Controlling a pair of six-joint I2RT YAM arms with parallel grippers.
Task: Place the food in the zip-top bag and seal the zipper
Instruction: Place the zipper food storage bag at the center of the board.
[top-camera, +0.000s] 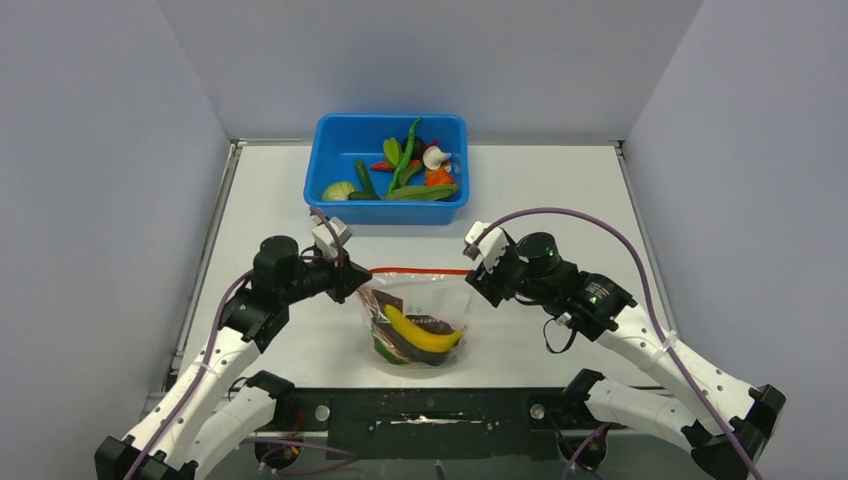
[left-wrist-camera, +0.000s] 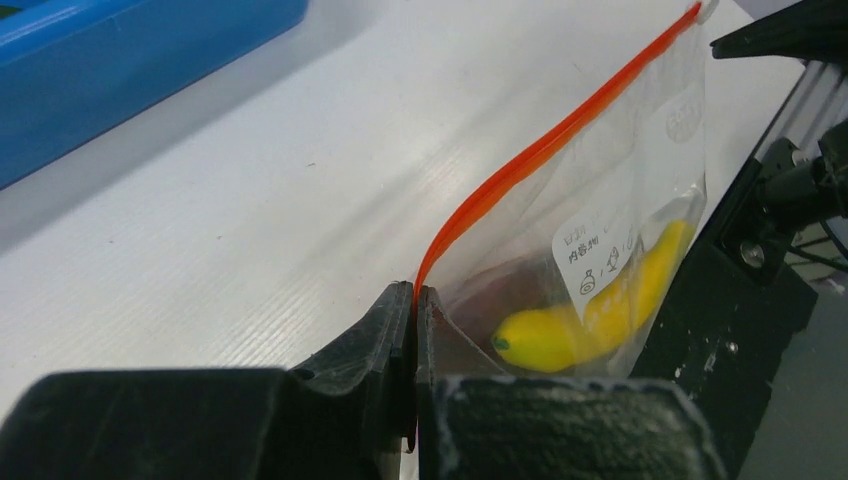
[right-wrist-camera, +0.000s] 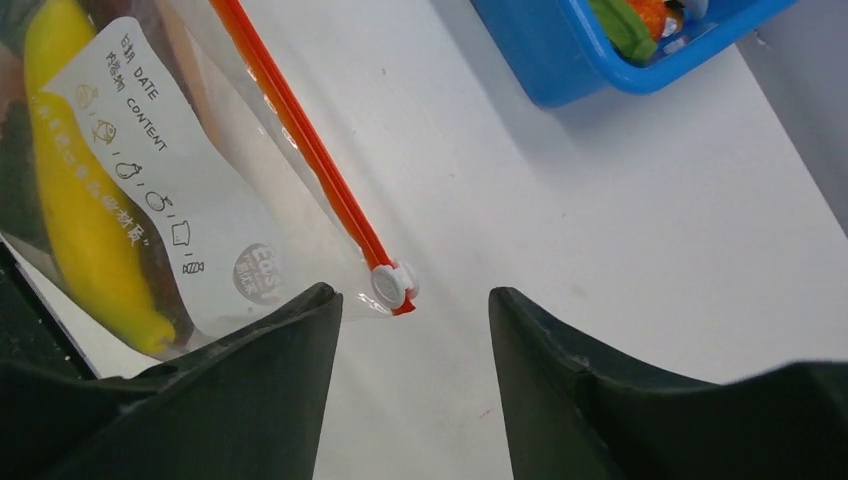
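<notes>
The clear zip-top bag (top-camera: 415, 320) stands upright at the near middle of the table. It holds a yellow banana (top-camera: 425, 335) and darker food. Its red-orange zipper (top-camera: 420, 270) runs along the top. My left gripper (top-camera: 360, 278) is shut on the left end of the zipper (left-wrist-camera: 540, 150), its jaws pressed together on the strip (left-wrist-camera: 415, 290). The banana (left-wrist-camera: 590, 310) shows through the bag. My right gripper (top-camera: 475, 270) is open at the zipper's right end. In the right wrist view (right-wrist-camera: 410, 292) a small white slider (right-wrist-camera: 390, 285) sits between the fingertips, untouched.
A blue tub (top-camera: 320, 185) at the back middle holds more toy food: long green pods (top-camera: 405, 160), an orange piece, a white piece. It shows in the right wrist view (right-wrist-camera: 560, 60) and the left wrist view (left-wrist-camera: 120, 80). The black mounting rail (top-camera: 430, 410) lies just in front of the bag.
</notes>
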